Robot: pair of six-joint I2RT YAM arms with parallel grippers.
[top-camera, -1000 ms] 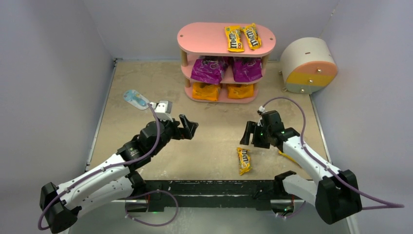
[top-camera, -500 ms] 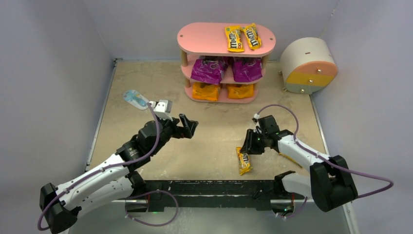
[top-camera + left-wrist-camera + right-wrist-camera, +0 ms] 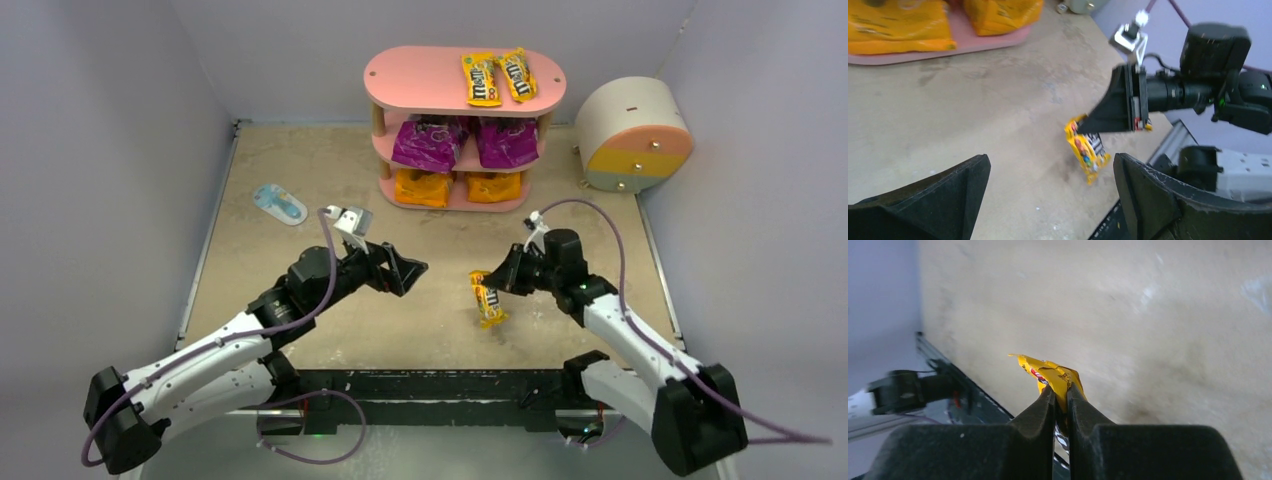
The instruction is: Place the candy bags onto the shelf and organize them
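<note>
A: State of right tool (image 3: 493, 283)?
B: Mine's clamped tight on one corner of a yellow M&M's packet (image 3: 489, 303). It dangles low over the table (image 3: 440, 325), well apart from the shelf (image 3: 420, 80).
A: Risk?
B: Thin corner grip on slick film, so I judge a fast swing could slip it. A sloppy drop couldn't knock the two shelved packets (image 3: 481, 80).
A: And left tool (image 3: 405, 272)?
B: Wide apart, empty.

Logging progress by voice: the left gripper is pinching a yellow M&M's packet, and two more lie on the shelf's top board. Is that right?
Wrong arm: the right gripper is pinching the yellow M&M's packet, as the right wrist view shows; the left gripper is open and empty. Two more packets do lie on the top board of the shelf.
</note>
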